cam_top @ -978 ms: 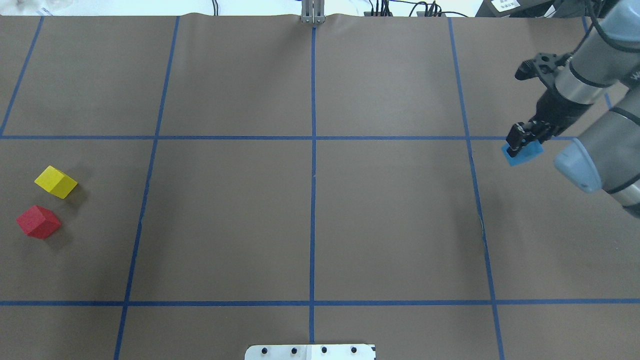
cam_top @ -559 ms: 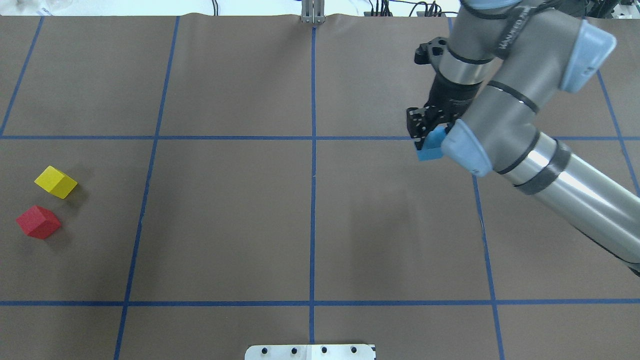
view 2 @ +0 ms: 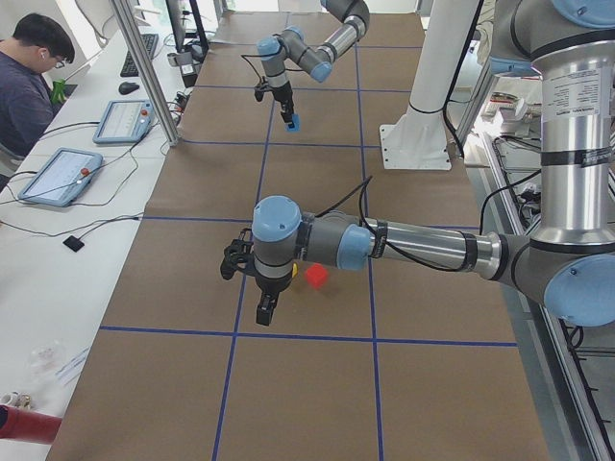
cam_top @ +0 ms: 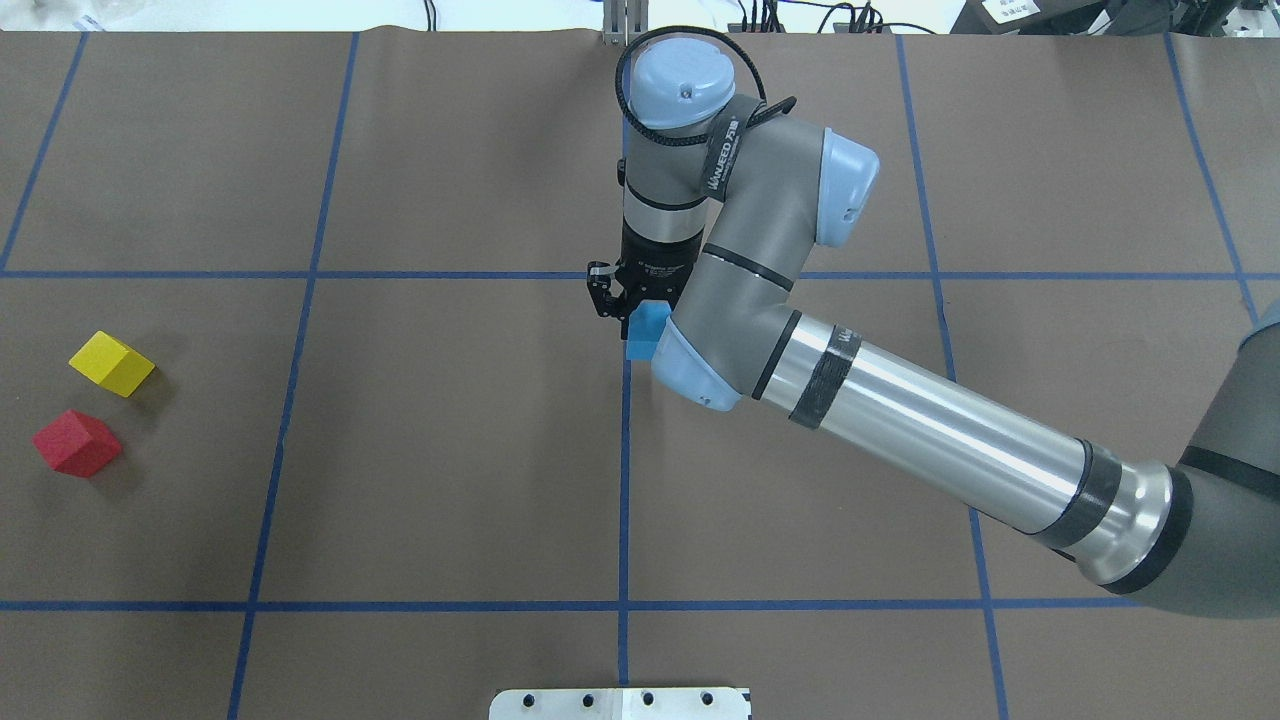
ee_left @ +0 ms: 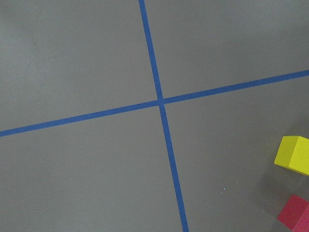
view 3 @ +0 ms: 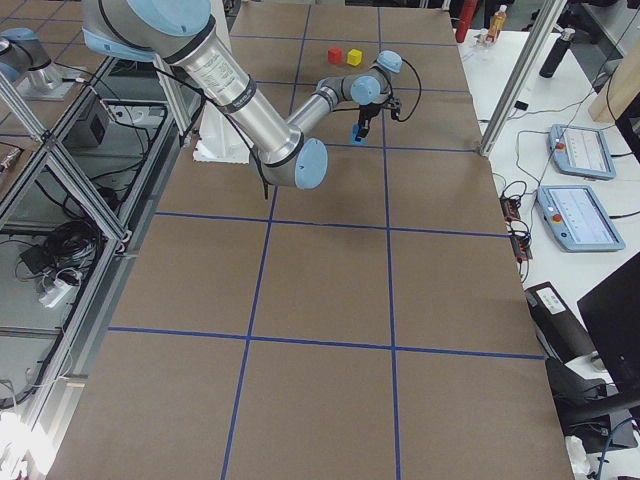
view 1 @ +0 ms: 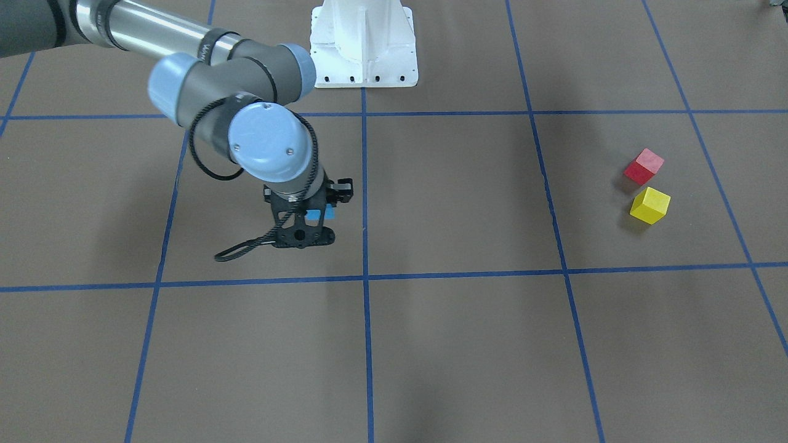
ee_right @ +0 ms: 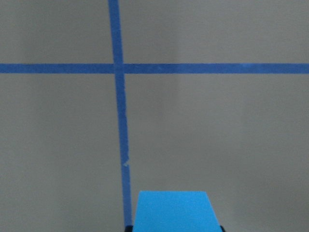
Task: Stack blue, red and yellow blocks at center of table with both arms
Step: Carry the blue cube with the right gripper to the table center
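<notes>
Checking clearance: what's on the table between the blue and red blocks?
Nothing: overhead view shows bare table with tape lines between blue block and red block.

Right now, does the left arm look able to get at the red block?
Probably yes. The left gripper hangs near the red block, nothing stands between them, and the yellow block sits apart from it.

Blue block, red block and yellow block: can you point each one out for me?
blue block [cam_top: 644, 332]: overhead exterior view, on its exposed face.
red block [cam_top: 77, 443]: overhead exterior view, on its middle.
yellow block [cam_top: 111, 364]: overhead exterior view, on its middle.
</notes>
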